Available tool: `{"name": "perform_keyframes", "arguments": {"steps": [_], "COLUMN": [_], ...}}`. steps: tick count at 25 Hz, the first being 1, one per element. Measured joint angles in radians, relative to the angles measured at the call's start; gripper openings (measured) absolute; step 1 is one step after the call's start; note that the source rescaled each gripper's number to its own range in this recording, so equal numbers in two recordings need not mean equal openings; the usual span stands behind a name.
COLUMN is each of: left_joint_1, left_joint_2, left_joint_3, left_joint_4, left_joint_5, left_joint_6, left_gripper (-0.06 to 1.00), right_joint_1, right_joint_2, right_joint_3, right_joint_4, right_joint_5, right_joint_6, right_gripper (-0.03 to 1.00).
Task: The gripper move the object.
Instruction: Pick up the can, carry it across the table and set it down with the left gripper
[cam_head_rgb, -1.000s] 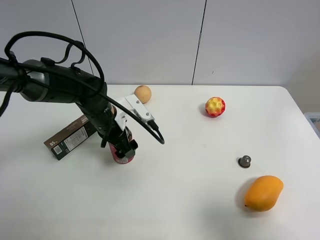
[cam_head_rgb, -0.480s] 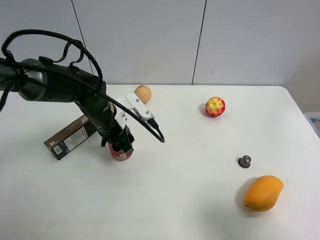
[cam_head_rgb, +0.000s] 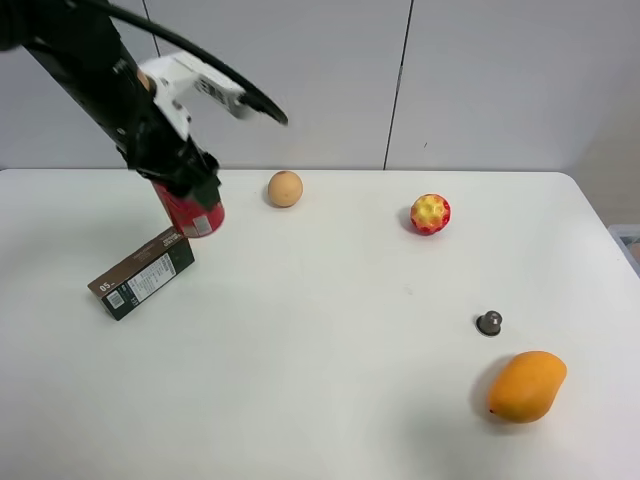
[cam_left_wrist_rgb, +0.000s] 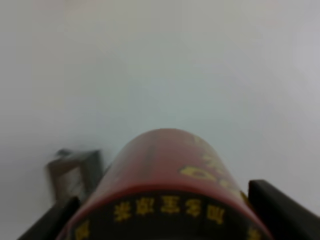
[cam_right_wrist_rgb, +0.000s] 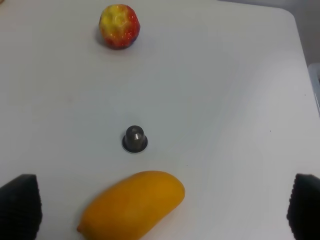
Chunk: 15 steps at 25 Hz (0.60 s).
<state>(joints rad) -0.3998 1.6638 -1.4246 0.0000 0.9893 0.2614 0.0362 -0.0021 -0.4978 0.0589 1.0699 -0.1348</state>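
My left gripper (cam_head_rgb: 190, 190) is shut on the red soda can (cam_head_rgb: 190, 212) and holds it in the air above the table's back left, just over the far end of the dark box (cam_head_rgb: 141, 274). In the left wrist view the can (cam_left_wrist_rgb: 165, 190) fills the lower middle between my two black fingers (cam_left_wrist_rgb: 280, 210), with the blurred box (cam_left_wrist_rgb: 75, 172) to its left. My right gripper (cam_right_wrist_rgb: 160, 235) is not seen in the exterior high view; its black fingertips (cam_right_wrist_rgb: 20, 207) stand wide apart at the corners of the right wrist view, open and empty.
On the white table (cam_head_rgb: 330, 380) lie a peach-coloured ball (cam_head_rgb: 285, 188), a red-yellow ball (cam_head_rgb: 430, 213), a small dark capsule (cam_head_rgb: 489, 323) and an orange mango (cam_head_rgb: 526, 385). The right wrist view shows the ball (cam_right_wrist_rgb: 119, 26), capsule (cam_right_wrist_rgb: 135, 138) and mango (cam_right_wrist_rgb: 132, 205).
My left gripper has lifted the can off the table and carried it up and back to the left, away from its spot beside the box. Nothing else moved.
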Motion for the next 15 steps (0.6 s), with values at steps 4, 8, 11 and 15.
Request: {"name": "perform_keyframes", "arguments": {"steps": [4, 8, 11, 15], "left_joint_1": [0.165, 0.308, 0.392, 0.469], "left_joint_2": [0.000, 0.004, 0.024, 0.100], "left_joint_3": [-0.058, -0.061, -0.061, -0.067], "left_joint_4": [0.000, 0.007, 0.007, 0.007], "left_joint_5": [0.017, -0.039, -0.097, -0.127], "left_joint_6": [-0.067, -0.101, -0.102, -0.077], "left_gripper": [0.04, 0.04, 0.04, 0.04], "right_joint_1": [0.000, 0.000, 0.000, 0.000], "right_joint_2": [0.000, 0.000, 0.000, 0.000], "right_joint_3": [0.000, 0.000, 0.000, 0.000], "right_joint_4": [0.000, 0.000, 0.000, 0.000], "right_joint_5": [0.000, 0.000, 0.000, 0.000], "right_joint_6": [0.000, 0.000, 0.000, 0.000], "right_gripper": [1.00, 1.00, 1.00, 1.00]}}
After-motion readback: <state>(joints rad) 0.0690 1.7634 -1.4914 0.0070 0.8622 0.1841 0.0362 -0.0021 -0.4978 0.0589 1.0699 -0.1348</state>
